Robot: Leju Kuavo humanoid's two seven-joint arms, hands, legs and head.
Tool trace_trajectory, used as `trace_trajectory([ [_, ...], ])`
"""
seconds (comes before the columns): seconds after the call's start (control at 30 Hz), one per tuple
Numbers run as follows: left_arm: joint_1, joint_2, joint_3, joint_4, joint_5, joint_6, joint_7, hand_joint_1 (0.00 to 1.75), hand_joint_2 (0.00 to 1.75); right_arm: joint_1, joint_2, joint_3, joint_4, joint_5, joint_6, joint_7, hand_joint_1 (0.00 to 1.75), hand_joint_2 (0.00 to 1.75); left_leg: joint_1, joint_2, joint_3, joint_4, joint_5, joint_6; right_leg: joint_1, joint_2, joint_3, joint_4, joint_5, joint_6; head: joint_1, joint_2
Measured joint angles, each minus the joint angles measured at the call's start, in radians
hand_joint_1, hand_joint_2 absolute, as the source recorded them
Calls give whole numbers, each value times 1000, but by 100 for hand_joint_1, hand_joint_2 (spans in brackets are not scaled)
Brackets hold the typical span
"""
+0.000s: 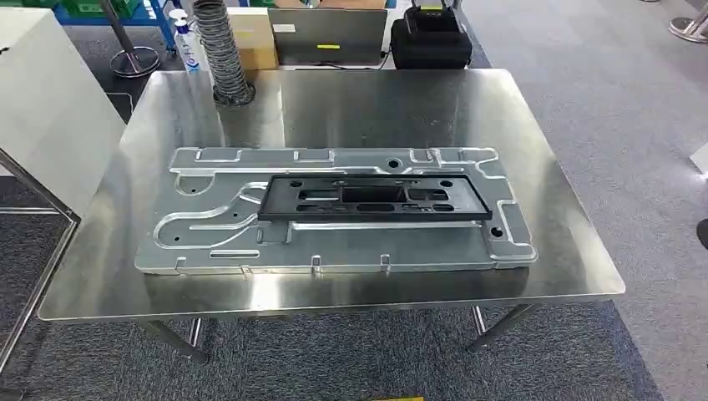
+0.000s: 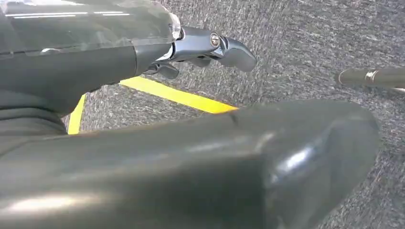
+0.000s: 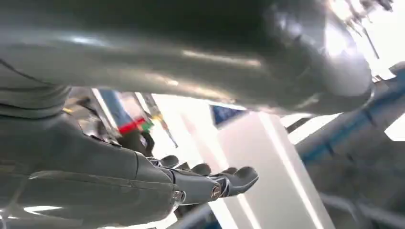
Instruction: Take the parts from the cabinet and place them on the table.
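Black frame part (image 1: 373,198): flat, rectangular, cut-outs; lies on silver stamped panel (image 1: 334,242) at centre of steel counter (image 1: 551,251). Left hand (image 2: 210,47) fingers extended, holding nothing. Right hand (image 3: 210,183) fingers extended, holding nothing.

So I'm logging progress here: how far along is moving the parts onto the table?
Done, it seems: a large silver panel lies flat on the steel table, with a black frame resting on top of it. In hand: nothing; the left hand and right hand are both empty, fingers extended. Whether more parts remain can't be told, as the cabinet's contents aren't visible.
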Motion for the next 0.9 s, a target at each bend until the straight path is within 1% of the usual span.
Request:
trace_trajectory([
  [0.03,0,-2,0,0,0,0,0,0,0,2,10,-12,8,7,-1,0,0,0,0,0,-3,2,2,-4,0,0,60,-98,34,-4,0,0],
  [0.07,0,-3,0,0,0,0,-1,0,0,2,17,-18,13,13,-5,0,0,0,-2,0,-4,3,5,-8,2,1,83,-155,29,-11,0,0],
  [0.1,-1,-5,0,0,-2,-1,-2,0,0,7,27,-20,23,16,-12,0,0,0,-5,0,-4,4,8,-14,11,1,81,-155,47,-17,0,0],
  [0.13,-1,-6,0,0,-3,-3,-3,0,0,12,38,-22,42,38,-11,0,0,0,-4,0,-5,2,12,-21,13,2,78,-152,49,-22,0,0],
  [0.2,0,-13,0,0,-3,-5,-3,0,0,6,62,-35,103,112,10,0,0,0,0,0,-4,-5,22,-35,18,2,75,-154,59,-37,0,0],
  [0.23,3,-15,0,1,-3,-6,-2,0,0,4,74,-37,130,141,14,0,0,0,-2,0,-9,3,19,-42,7,-1,70,-167,73,-47,0,0],
  [0.27,5,-18,0,1,-3,-6,-2,0,0,1,93,-37,156,151,10,-1,0,0,0,-2,-20,24,-17,-44,8,-3,60,-168,82,-55,0,0],
  [0.3,4,-21,0,1,1,-6,1,0,0,-5,105,-37,191,152,0,-1,0,0,0,-2,-39,79,-75,-44,8,-4,48,-167,91,-63,0,0],
  [0.33,3,-23,0,1,3,-6,4,0,0,-17,117,-38,243,154,-13,-1,0,0,2,-2,-63,157,-130,-46,10,-5,35,-167,101,-65,0,0],
  [0.37,2,-24,0,1,7,-6,7,0,0,-26,130,-38,288,155,-31,0,0,0,2,-2,-84,235,-175,-49,12,-4,21,-166,111,-67,0,0],
  [0.4,2,-26,0,1,10,-6,8,0,0,-32,145,-37,319,156,-47,0,0,0,2,-2,-91,286,-200,-50,14,-4,6,-163,120,-67,0,0],
  [0.43,2,-28,0,1,11,-6,10,0,0,-38,161,-36,350,156,-61,0,0,0,2,-2,-78,292,-202,-50,15,-4,-8,-160,129,-66,0,0],
  [0.47,2,-29,0,1,11,-6,10,0,0,-40,171,-35,376,155,-66,-1,0,0,2,-2,-37,247,-185,-48,15,-4,-23,-155,137,-64,0,0],
  [0.53,-2,-30,0,1,12,-6,10,0,0,-47,177,-34,413,147,-69,-1,0,0,1,-2,102,50,-125,-38,16,-4,-46,-147,151,-59,0,0],
  [0.57,-7,-30,0,1,12,-6,10,0,0,-52,177,-34,429,145,-70,-1,0,0,-4,-1,163,-41,-124,-30,16,-5,-53,-141,161,-56,0,0],
  [0.6,-10,-31,0,0,12,-6,10,0,0,-53,178,-33,441,141,-71,-1,0,0,-8,-2,149,-41,-115,-29,20,-6,-54,-142,168,-48,0,0],
  [0.63,-10,-31,0,0,12,-6,10,0,0,-55,178,-32,451,140,-68,-2,0,0,-9,-2,146,-40,-108,-27,16,-6,-55,-144,174,-41,0,0],
  [0.7,-9,-32,2,0,19,-5,10,0,0,-70,181,-43,494,166,-58,2,0,0,-14,-2,140,-39,-92,-15,11,-5,-53,-157,197,-30,0,0],
  [0.73,-7,-36,2,1,20,-3,9,0,0,-80,180,-56,534,194,-68,5,0,0,-8,1,132,-48,-70,-10,14,-2,-58,-160,206,-23,0,0],
  [0.77,-9,-38,3,1,21,-3,6,0,0,-88,180,-69,579,221,-84,10,0,0,-4,7,120,-50,-56,-6,9,0,-66,-146,172,-18,0,0],
  [0.8,-9,-39,5,1,21,-2,-1,0,0,-98,180,-82,641,247,-104,25,0,0,-3,9,105,-50,-45,3,9,0,-82,-102,100,-14,0,0],
  [0.83,-6,-40,5,1,19,-3,-7,0,0,-110,177,-96,702,275,-121,51,0,0,-3,9,91,-50,-34,3,6,0,-98,-35,32,-9,0,0],
  [0.87,-4,-40,5,1,18,-3,-12,0,0,-121,176,-106,757,303,-140,89,0,0,-3,9,77,-50,-24,2,3,0,-114,43,-22,-4,0,0],
  [0.9,-3,-41,5,1,12,-3,-16,0,0,-130,176,-112,820,333,-146,130,0,0,-3,10,60,-48,-12,1,1,0,-126,117,-53,1,0,0],
])
